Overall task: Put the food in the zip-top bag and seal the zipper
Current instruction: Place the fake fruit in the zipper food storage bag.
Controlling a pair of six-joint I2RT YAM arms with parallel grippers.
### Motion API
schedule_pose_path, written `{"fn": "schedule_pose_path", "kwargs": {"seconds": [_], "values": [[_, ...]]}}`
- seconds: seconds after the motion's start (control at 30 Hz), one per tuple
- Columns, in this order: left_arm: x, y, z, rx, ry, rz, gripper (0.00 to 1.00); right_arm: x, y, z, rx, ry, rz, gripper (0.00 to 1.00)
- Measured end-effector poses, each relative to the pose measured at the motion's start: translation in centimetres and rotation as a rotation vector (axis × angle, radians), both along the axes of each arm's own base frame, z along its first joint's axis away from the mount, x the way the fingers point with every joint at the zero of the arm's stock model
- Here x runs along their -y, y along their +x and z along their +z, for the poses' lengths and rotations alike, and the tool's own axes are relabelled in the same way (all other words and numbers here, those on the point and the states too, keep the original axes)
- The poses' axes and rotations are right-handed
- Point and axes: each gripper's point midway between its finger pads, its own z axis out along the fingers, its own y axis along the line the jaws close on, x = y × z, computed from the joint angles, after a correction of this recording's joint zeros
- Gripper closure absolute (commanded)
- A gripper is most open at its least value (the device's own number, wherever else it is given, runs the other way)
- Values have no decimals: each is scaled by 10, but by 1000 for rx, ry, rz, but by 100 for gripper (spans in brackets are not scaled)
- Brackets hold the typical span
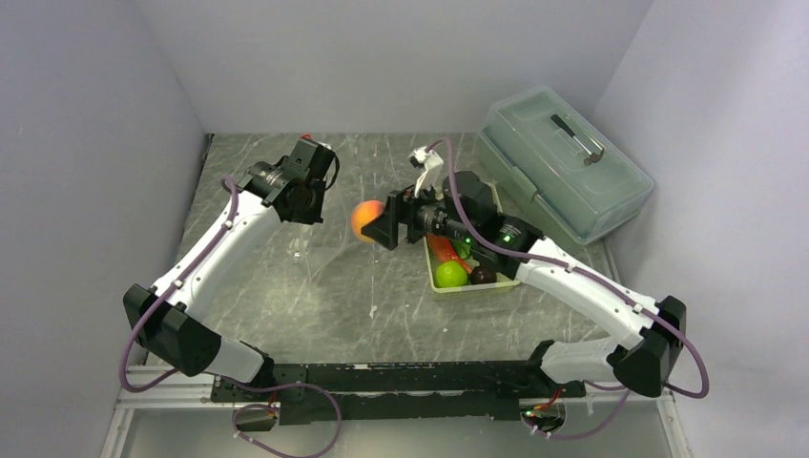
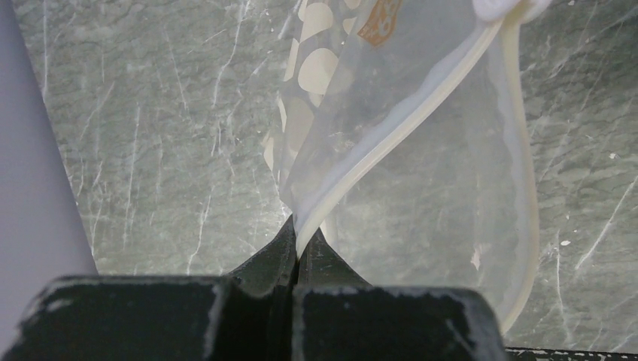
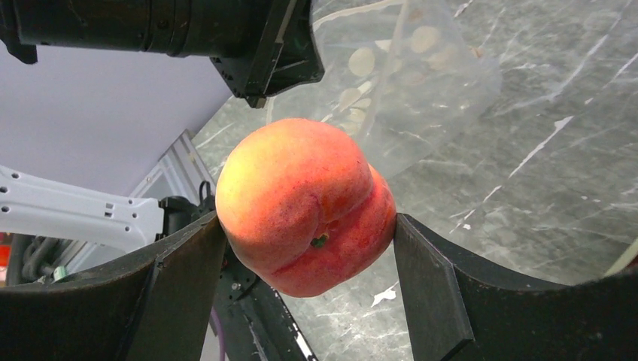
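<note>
My right gripper is shut on the orange-red ball, a peach-like piece of food held in the air left of the basket. Both fingers press its sides. My left gripper is shut on the zipper at the mouth edge of the zip-top bag, which hangs clear and spotted above the table. In the top view the bag dangles under the left gripper, a little left of the ball. The right wrist view shows the bag just beyond the ball.
A pale green basket near the right arm holds a green ball, a red-orange long piece and a dark maroon ball. A large translucent lidded box stands at the back right. Grey walls close both sides.
</note>
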Motion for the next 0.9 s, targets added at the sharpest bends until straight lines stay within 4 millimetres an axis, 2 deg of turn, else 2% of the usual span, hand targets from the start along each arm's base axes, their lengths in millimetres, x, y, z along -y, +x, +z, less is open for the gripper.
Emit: {"fn": "schedule_pose_path", "kwargs": {"seconds": [0.33,0.67,0.9], "values": [[2,0,2,-1,-38,-8,100,-34,-6,-12,-16,24,72,51],[3,-1,5,4,-56,-12,100,-62,0,-41,-59,-15,104,51],[1,1,7,15,-62,-8,100,-73,1,-36,-40,-19,108,51]]}}
